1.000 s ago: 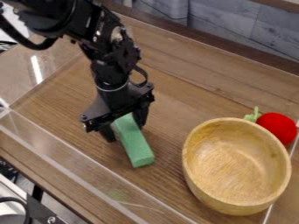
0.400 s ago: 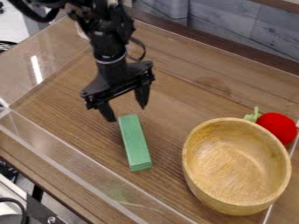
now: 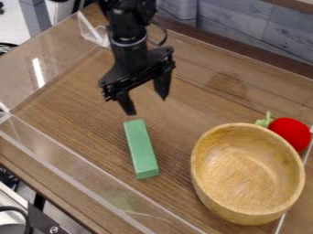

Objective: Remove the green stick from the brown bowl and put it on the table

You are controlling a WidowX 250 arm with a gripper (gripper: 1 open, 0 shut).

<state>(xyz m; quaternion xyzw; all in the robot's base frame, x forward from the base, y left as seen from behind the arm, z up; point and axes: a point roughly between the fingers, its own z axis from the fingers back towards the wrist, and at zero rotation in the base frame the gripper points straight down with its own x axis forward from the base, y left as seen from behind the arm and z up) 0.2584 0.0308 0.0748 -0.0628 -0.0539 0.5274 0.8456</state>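
Fingers (image 3: 145, 99) now withdrawn up-table from the green stick (image 3: 142, 148), spread wide and holding nothing; stick lies on the table (image 3: 64, 137) beside the brown bowl (image 3: 247, 174), so placement looks complete.

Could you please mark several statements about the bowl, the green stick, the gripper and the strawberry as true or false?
1. The green stick lies on the table. True.
2. The brown bowl holds the red strawberry toy. False: the strawberry is outside it, by its upper right rim.
3. The gripper is open. True.
4. The gripper is holding the green stick. False: nothing is between its fingers.
5. The green stick is to the left of the bowl in the view. True.
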